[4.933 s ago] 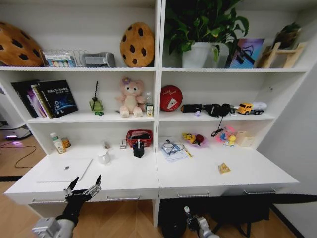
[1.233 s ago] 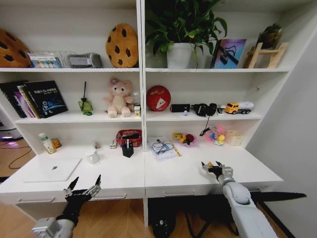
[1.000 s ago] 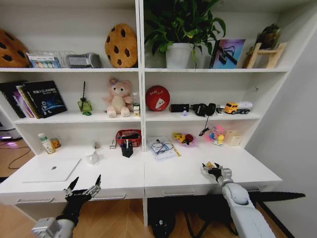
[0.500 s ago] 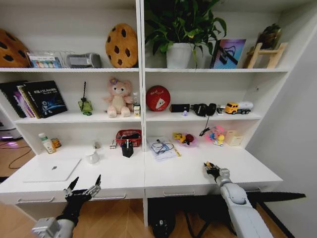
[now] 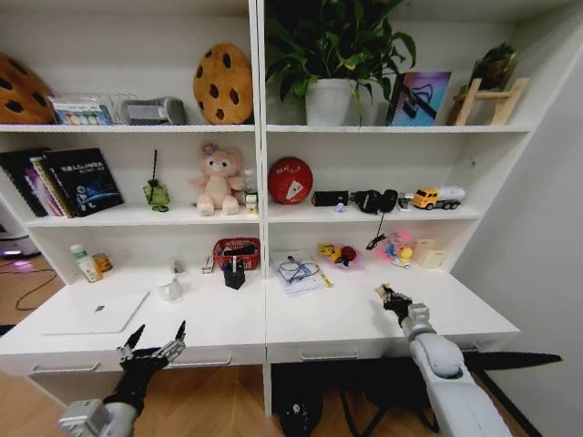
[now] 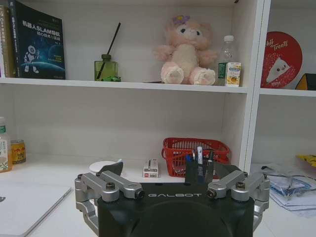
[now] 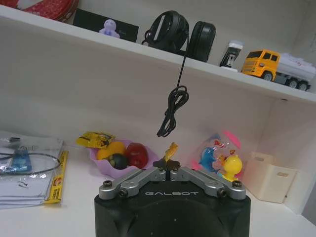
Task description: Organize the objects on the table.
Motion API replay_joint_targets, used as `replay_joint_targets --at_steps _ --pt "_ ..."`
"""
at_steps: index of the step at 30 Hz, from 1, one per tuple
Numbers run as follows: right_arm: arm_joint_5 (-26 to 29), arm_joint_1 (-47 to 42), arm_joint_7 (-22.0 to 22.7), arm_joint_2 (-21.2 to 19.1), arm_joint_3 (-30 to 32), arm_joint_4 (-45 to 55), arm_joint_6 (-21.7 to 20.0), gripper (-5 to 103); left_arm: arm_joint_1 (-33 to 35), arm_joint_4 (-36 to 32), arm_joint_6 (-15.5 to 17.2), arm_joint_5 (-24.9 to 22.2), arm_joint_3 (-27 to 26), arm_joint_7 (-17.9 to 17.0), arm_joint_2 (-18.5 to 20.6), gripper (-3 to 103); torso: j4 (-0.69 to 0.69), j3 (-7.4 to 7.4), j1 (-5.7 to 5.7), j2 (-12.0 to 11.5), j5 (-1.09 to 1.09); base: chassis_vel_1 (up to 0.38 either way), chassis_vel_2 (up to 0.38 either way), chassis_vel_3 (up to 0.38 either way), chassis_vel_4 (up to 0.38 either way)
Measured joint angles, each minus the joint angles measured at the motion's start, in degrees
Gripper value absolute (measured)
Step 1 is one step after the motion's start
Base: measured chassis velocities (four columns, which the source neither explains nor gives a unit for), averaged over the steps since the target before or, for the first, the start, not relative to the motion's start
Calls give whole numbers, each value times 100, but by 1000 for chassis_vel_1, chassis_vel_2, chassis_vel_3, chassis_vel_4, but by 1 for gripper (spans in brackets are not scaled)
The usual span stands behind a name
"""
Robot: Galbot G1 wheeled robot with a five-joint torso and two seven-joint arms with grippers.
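Note:
My right gripper hangs just above the right half of the white table, shut on a small yellow packet. The right wrist view shows the packet pinched at the tips of that gripper. A silver laptop lies flat at the table's left end. Pens stand in a black holder in front of a red basket. My left gripper idles open below the table's front edge, near the drawers; the left wrist view shows it spread wide.
A white cup, a bottle and a can stand on the left half. Papers with a cable, a pink bowl of toys and a white box sit along the back wall. Shelves rise above.
My right gripper closed on the yellow packet on the table and has lifted it slightly. The left arm has not moved.

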Motion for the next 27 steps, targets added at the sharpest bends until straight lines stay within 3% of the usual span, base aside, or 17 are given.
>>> replay_joint_targets --at_steps 13,22,27 --pt "-30 100 63 107 -149 114 -5 0 0 0 0 0 0 0 0 100 -1 0 -1 1 1 -13 10 9 -8" --pt "-101 52 47 117 -211 71 -79 0 0 0 0 0 0 0 0 100 1 1 1 -1 3 -158 133 130 -135" --pt "297 406 -86 -136 -416 -426 -144 0 -1 0 0 0 0 2 1 100 0 2 7 -4 1 -126 107 72 -114"
